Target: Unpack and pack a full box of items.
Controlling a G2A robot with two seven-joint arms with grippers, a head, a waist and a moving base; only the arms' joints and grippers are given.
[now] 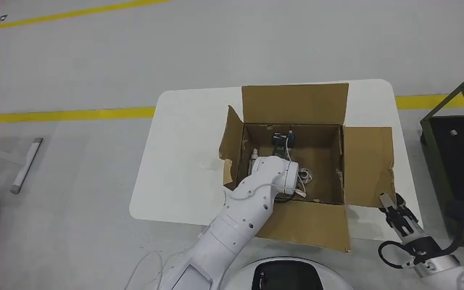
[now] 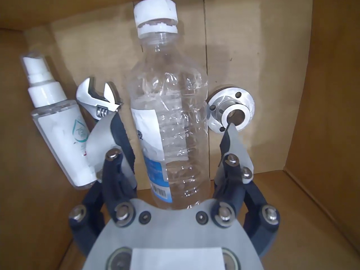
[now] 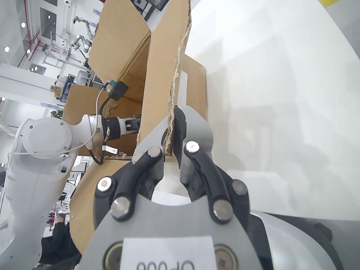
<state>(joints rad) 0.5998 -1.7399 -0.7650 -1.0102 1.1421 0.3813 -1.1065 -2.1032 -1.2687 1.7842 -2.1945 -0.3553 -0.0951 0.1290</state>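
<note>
One clear plastic bottle with a white cap lies on the floor of the cardboard box, about midway across it. The left gripper is down inside the box with its two fingers spread wide, one on each side of the bottle's body; a gap shows at each finger, so it is released, not gripping.

Three other items lie in the box. On one side of the bottle is one white spray bottle with a clear cap, tilted and close to the box wall. Between it and the clear bottle is one adjustable wrench, its jaw end showing past a gripper finger. On the bottle's other side is one round metal flange with a centre bore, just beside the bottle.

The box stands open on the white table with all four flaps folded outward. The right gripper is at the near outer corner of the side flap, and its two fingers are closed together on the flap's torn edge, with the cardboard pinched between them
</note>
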